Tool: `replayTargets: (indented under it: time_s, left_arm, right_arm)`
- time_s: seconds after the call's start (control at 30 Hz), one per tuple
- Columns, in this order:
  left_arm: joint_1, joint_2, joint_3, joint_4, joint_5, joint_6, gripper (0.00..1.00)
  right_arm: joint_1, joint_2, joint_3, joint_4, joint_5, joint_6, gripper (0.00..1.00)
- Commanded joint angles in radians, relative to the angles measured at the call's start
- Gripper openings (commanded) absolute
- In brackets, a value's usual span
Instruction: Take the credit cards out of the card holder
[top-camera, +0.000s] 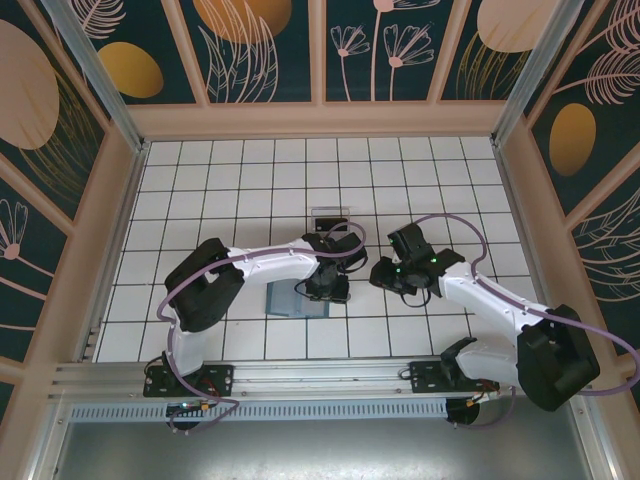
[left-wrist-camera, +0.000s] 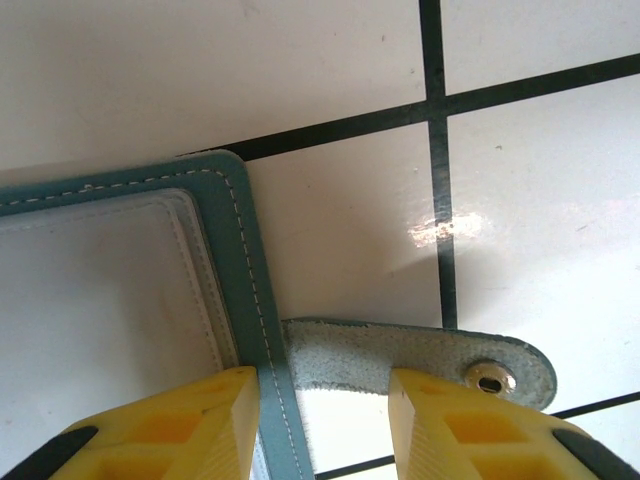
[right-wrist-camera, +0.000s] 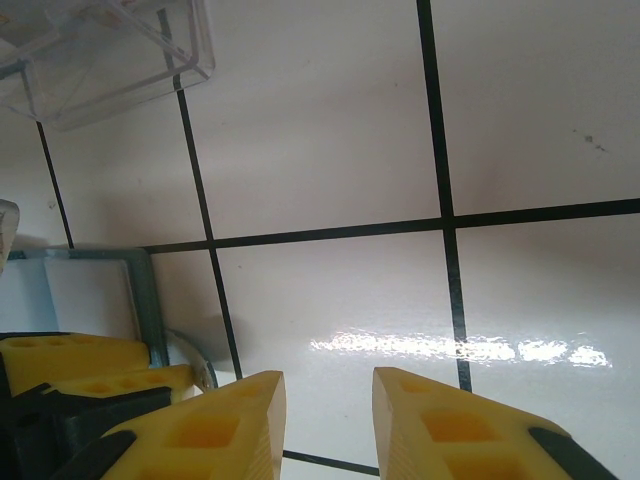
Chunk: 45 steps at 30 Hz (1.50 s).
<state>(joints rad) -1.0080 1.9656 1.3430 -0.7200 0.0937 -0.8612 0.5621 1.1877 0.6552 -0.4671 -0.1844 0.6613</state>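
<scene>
The teal-blue card holder (top-camera: 292, 300) lies open and flat on the tiled table. In the left wrist view its stitched border (left-wrist-camera: 235, 250) frames a pale inner panel, and its strap tab (left-wrist-camera: 400, 355) with a metal snap sticks out to the right. My left gripper (left-wrist-camera: 325, 425) is open just above the holder's right edge, one finger over the border and the other over the strap; it also shows from above (top-camera: 327, 283). My right gripper (right-wrist-camera: 328, 425) hangs open over bare tile to the right of the holder (right-wrist-camera: 140, 290). I cannot make out any credit cards.
A clear plastic tray (top-camera: 330, 218) stands one tile behind the card holder and shows in the right wrist view's upper left corner (right-wrist-camera: 100, 50). The two grippers (top-camera: 395, 275) are about one tile apart. White tiled floor stretches to the walls.
</scene>
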Motion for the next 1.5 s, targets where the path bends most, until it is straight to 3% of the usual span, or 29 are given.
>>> replayTargets:
  time_s: [0.0,0.8,1.47]
  left_arm:
    - [-0.004,-0.036,-0.013,-0.002,-0.016,-0.001,0.39]
    - [0.024,-0.068,-0.104,0.042,-0.03,0.015,0.4]
    - [0.023,-0.059,-0.039,-0.157,-0.216,0.023,0.43]
  right_arm:
    - [-0.008,-0.016,-0.006,-0.006,-0.003,0.008,0.3]
    - [-0.005,0.015,0.027,-0.016,-0.013,0.006,0.3]
    - [0.0,0.032,0.033,-0.011,-0.012,0.0,0.3]
